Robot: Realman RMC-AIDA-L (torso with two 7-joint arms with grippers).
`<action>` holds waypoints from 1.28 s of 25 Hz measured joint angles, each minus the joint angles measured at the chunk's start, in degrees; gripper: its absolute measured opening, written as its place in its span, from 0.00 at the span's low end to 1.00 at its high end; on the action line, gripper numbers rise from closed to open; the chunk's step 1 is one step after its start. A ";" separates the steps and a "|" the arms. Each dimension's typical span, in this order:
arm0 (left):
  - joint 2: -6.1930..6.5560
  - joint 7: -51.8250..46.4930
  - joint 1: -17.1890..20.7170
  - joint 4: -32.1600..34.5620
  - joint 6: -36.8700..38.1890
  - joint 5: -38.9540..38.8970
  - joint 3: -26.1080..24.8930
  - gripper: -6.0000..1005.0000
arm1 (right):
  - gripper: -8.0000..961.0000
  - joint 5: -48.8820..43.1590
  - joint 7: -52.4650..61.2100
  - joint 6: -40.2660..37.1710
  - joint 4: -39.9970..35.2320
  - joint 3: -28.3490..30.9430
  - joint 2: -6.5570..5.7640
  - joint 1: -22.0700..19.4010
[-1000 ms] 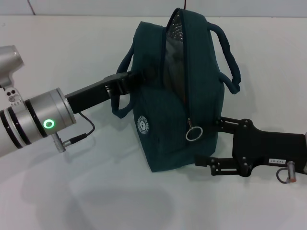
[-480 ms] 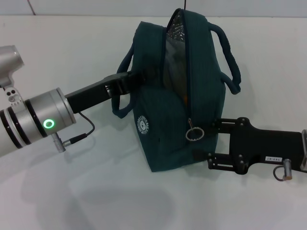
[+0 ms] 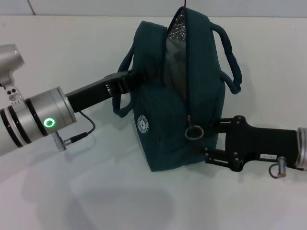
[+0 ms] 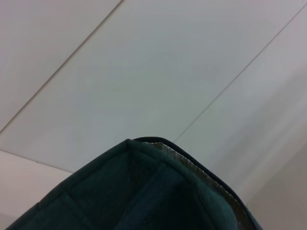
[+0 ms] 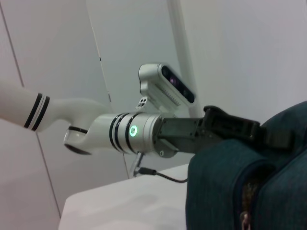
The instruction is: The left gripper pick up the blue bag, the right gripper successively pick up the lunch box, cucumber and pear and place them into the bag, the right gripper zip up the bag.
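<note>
The blue bag [image 3: 177, 105] stands upright mid-table, its zipper parted at the top so the silver lining shows. The ring pull [image 3: 194, 132] hangs low on the zipper line. My left gripper [image 3: 125, 79] is shut on the bag's left side beside a handle, and it also shows in the right wrist view as the left gripper [image 5: 235, 127] on the blue bag [image 5: 249, 187]. My right gripper [image 3: 207, 140] is open against the bag's right side, just right of the ring pull. The left wrist view shows only the blue bag [image 4: 144, 196] edge. Lunch box, cucumber and pear are hidden.
The white table [image 3: 96, 191] spreads around the bag. A thin cable [image 3: 84, 134] loops under the left arm's silver cuff. Pale walls fill the background in both wrist views.
My right gripper has partly shut at the bag's side, close to the ring pull. The left gripper and the bag have stayed in place.
</note>
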 joint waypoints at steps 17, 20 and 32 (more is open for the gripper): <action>0.09 0.00 0.52 0.00 0.03 -0.36 0.00 0.04 | 0.09 6.31 -0.37 4.17 -0.36 -5.83 0.00 0.17; 0.09 0.00 0.52 0.00 0.05 -0.36 0.01 0.04 | 0.03 6.34 -0.67 4.16 -0.36 -5.86 0.00 0.11; 0.09 0.00 1.19 -0.04 0.07 -0.43 0.01 0.04 | 0.03 6.42 -1.08 0.78 -3.65 -5.35 -0.51 -3.54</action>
